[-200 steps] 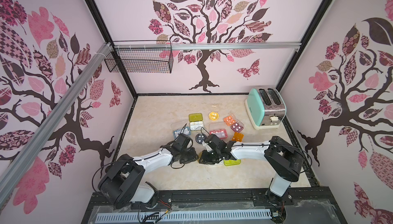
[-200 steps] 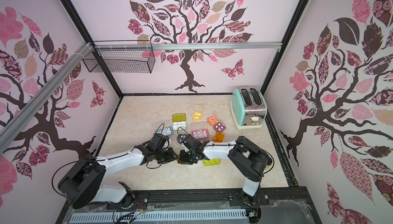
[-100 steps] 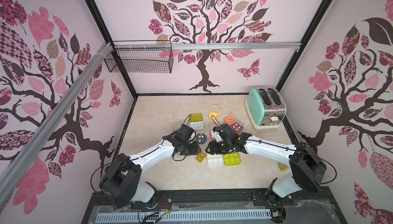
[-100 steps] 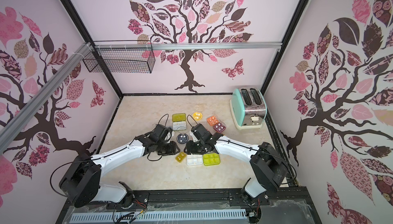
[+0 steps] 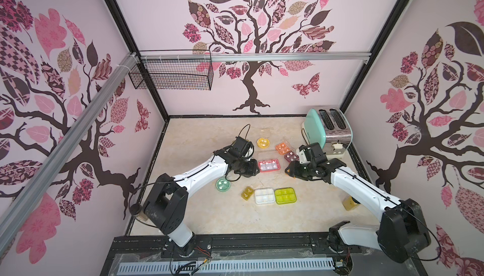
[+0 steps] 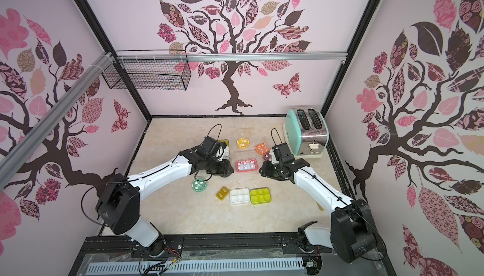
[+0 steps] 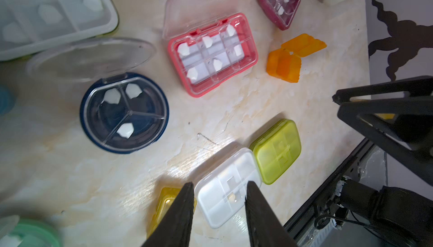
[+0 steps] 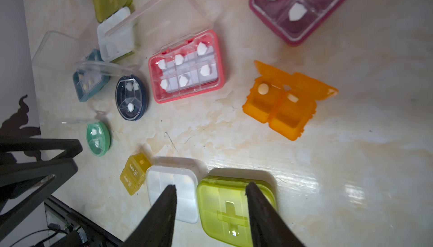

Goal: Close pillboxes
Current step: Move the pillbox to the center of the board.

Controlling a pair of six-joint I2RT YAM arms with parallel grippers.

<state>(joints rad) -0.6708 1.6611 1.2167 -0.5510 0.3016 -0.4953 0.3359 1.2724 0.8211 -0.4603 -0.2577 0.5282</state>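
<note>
Left gripper [image 7: 219, 184] and right gripper [image 8: 211, 185] are withdrawn from amber pillbox; both are held spread, empty.

Left pincer [image 7: 220, 183] and right pincer [image 8: 210, 184] have drawn back from the amber pillbox [image 5: 264, 196].

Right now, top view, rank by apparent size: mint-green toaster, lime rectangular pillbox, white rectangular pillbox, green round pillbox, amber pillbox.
1. mint-green toaster
2. lime rectangular pillbox and white rectangular pillbox: alike, not ranked
3. green round pillbox
4. small amber pillbox
</note>
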